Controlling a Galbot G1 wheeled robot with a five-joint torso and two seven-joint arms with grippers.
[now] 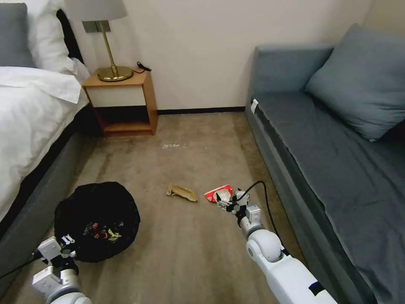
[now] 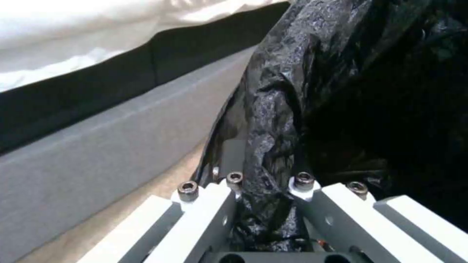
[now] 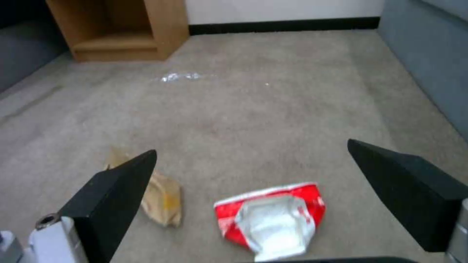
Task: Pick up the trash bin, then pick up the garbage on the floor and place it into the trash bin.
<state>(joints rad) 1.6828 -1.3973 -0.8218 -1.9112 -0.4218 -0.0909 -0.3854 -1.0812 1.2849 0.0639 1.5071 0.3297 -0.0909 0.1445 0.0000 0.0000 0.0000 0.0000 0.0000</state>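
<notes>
Left gripper (image 2: 265, 204) clamped on bagged rim of trash bin (image 1: 97, 219), beside bed (image 1: 29, 126). Tan wrapper (image 1: 181, 192) mid-carpet. Red-and-white wrapper (image 3: 273, 219) flat on carpet (image 3: 253, 109), directly ahead of right gripper (image 3: 253, 182), between wide-apart fingers; right arm nearer. Bin contents dark, hard to make out; wrapper partly hidden by gripper in head view.

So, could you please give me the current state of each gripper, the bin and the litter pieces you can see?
left gripper: shut on the trash bin's bag rim.
right gripper: open, poised over the red-and-white wrapper.
trash bin: beside the bed, litter already inside.
red-and-white wrapper: crumpled on the carpet, ungrasped.
tan wrapper: on the carpet, untouched.
</notes>
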